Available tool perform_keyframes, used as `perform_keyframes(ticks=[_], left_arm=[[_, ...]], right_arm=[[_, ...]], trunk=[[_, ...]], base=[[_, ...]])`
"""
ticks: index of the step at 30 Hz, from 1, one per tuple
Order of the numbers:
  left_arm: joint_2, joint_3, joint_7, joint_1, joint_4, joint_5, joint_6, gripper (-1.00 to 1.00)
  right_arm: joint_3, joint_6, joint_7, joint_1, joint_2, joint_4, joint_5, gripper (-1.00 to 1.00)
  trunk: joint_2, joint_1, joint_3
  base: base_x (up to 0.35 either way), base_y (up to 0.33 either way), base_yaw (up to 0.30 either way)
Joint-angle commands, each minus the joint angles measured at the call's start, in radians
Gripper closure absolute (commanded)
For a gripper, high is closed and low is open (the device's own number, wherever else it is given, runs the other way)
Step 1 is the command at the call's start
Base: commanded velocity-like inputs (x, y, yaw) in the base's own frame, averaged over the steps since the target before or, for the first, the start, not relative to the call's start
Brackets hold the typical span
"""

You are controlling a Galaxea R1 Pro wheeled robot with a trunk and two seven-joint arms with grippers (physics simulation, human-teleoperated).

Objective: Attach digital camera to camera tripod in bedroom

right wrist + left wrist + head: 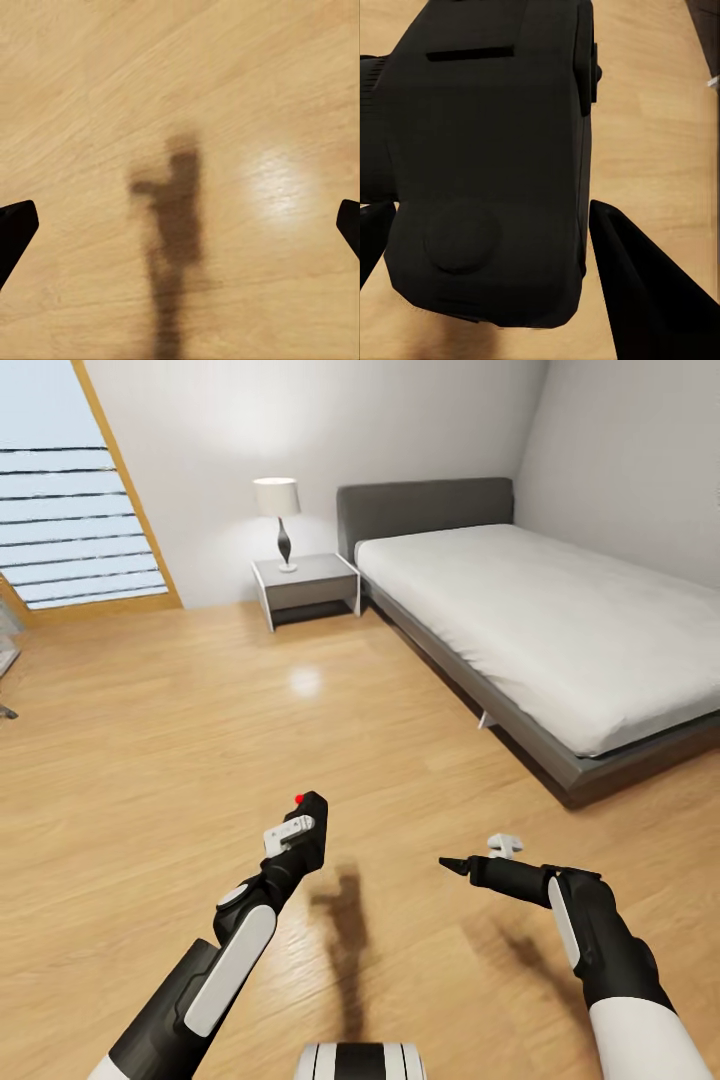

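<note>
- Even, bright light is filling the bedroom, rendering everything sharp.
- A glare spot is shining on the plank floor.
- Soft arm shadows are falling on the boards.
- The digital camera is looking nearly featureless black.

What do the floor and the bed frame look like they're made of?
The floor looks like light wood planks with a semi-gloss finish: grain lines show and a lamp glare spot reflects. The bed frame looks like matte grey upholstery or painted board; it's hard to tell.

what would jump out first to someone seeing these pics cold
Probably the grey-framed bed with its white mattress along the right wall, a lamp on the nightstand beside it. Nearer, over bare wood floor, the left gripper grips the black digital camera, while the right gripper is open and empty.
</note>
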Motion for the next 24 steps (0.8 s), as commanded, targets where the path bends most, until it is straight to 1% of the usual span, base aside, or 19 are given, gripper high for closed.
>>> perform_keyframes(ticks=[1, 7, 8, 11, 24], left_arm=[[0.001, -0.002, 0.006, -0.001, -0.002, 0.005, 0.002, 1.00], [-0.001, -0.002, 0.006, -0.001, -0.002, 0.005, 0.001, 1.00], [-0.001, -0.002, 0.006, -0.001, -0.002, 0.005, -0.001, 1.00], [-0.002, -0.002, 0.006, -0.001, -0.002, 0.005, -0.001, 1.00], [-0.003, 0.000, 0.005, -0.001, 0.000, 0.006, -0.001, 1.00]], right_arm=[[-0.002, 0.004, 0.009, -0.001, 0.000, -0.001, 0.008, -1.00], [-0.002, 0.004, 0.009, -0.001, 0.000, 0.009, 0.008, -1.00], [-0.002, 0.004, 0.009, -0.001, 0.000, 0.034, 0.008, -1.00], [-0.002, 0.004, 0.010, -0.001, 0.000, 0.045, 0.008, -1.00], [-0.002, 0.005, 0.012, -0.001, 0.000, 0.053, 0.010, -1.00]], trunk=[[0.000, -0.001, 0.003], [0.001, -0.003, 0.026], [0.002, -0.004, 0.030], [0.002, -0.005, 0.042], [0.005, -0.011, 0.092]], base=[[0.000, 0.000, 0.000], [0.000, 0.000, 0.000], [0.000, 0.000, 0.000], [0.000, 0.000, 0.000], [0.000, 0.000, 0.000]])
